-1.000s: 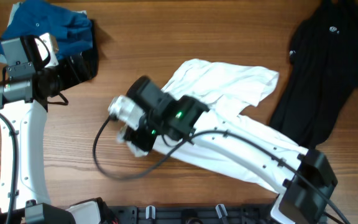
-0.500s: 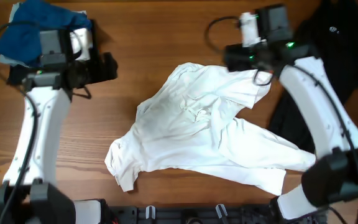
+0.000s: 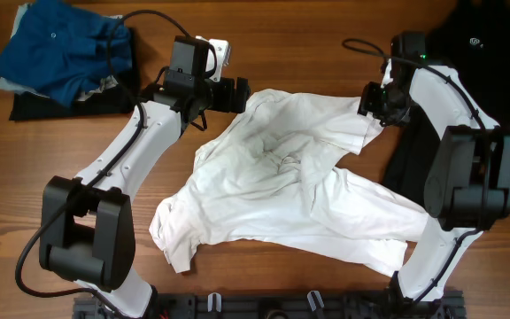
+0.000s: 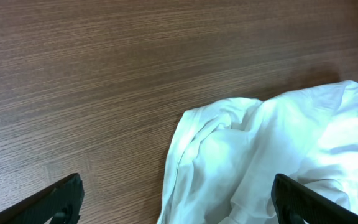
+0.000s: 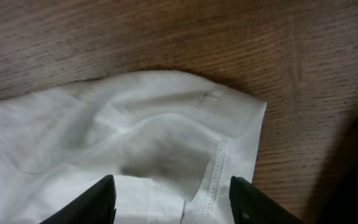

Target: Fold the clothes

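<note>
The crumpled black cloth garment (image 3: 503, 62) runs off the top edge, partly under the right arm (image 3: 445, 89) (its tiny white logo (image 3: 475, 40) is too small to read). The left tool (image 4: 176, 202) and right tool (image 5: 171, 196) are wholly inside the picture.

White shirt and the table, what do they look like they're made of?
White shirt: probably a thin cotton-type knit, matte; it lies in soft crumpled folds and has a stitched hem. Table: wood or wood-look laminate, matte brown with fine straight grain; which one cannot be told.
</note>
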### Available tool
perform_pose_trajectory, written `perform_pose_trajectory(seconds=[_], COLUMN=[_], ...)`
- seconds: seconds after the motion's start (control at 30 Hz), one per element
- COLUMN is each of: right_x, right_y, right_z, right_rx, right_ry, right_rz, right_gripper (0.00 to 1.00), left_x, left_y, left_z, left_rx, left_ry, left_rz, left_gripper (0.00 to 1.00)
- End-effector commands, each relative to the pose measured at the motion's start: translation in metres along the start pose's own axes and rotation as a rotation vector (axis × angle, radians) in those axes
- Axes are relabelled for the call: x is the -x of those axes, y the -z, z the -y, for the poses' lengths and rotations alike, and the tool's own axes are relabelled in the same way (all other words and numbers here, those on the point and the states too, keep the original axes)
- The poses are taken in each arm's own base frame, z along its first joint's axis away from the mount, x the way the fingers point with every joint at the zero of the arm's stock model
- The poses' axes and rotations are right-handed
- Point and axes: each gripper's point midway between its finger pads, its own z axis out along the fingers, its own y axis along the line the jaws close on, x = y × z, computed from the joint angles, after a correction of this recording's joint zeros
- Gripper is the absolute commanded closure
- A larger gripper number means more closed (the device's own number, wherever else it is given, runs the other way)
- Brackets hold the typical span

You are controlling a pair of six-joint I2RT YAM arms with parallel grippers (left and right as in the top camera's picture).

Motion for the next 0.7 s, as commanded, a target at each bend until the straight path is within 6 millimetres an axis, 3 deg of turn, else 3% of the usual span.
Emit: perform_pose_trajectory(seconds=[0.0, 0.07, 0.17, 0.27, 0.3, 0.37, 0.47, 0.57, 0.63, 0.67], right_x=[-0.007, -0.006, -0.001, 0.032, 0.069, 0.118, 0.168, 0.199, 0.209, 0.21], right_y=[-0.023, -0.028, -0.032, -0.027, -0.011, 0.028, 0.086, 0.128, 0.135, 0.136], right_z=[0.003, -0.002, -0.008, -0.025, -0.049, -0.068, -0.085, -0.095, -0.093, -0.094], right_rx=[-0.008, 0.025, 0.059, 0.141, 0.255, 0.314, 0.357, 0.382, 0.359, 0.358], right_ry=[-0.016, -0.013, -0.009, 0.025, 0.079, 0.114, 0.152, 0.174, 0.165, 0.168], right_rz=[-0.01, 0.005, 0.037, 0.169, 0.32, 0.505, 0.703, 0.878, 0.942, 0.95], right_gripper=[0.49, 0.59, 0.96, 0.96, 0.96, 0.96, 0.96, 0.96, 0.96, 0.62], left_x=[0.0, -0.001, -0.004, -0.002, -0.001, 0.002, 0.006, 0.012, 0.014, 0.014], left_y=[0.0, 0.0, 0.0, 0.0, 0.0, 0.0, 0.0, 0.0, 0.0, -0.001], left_z=[0.0, 0.0, -0.008, -0.014, -0.013, -0.013, -0.012, -0.012, -0.011, -0.011], left_rx=[0.0, 0.001, 0.045, 0.08, 0.079, 0.077, 0.076, 0.072, 0.071, 0.07], left_ry=[-0.014, -0.012, -0.006, -0.008, -0.009, -0.011, -0.014, -0.017, -0.019, -0.019], left_rz=[-0.008, -0.015, -0.024, -0.015, -0.009, 0.004, 0.019, 0.041, 0.049, 0.052], left_gripper=[0.03, 0.03, 0.03, 0.03, 0.03, 0.05, 0.05, 0.05, 0.05, 0.06])
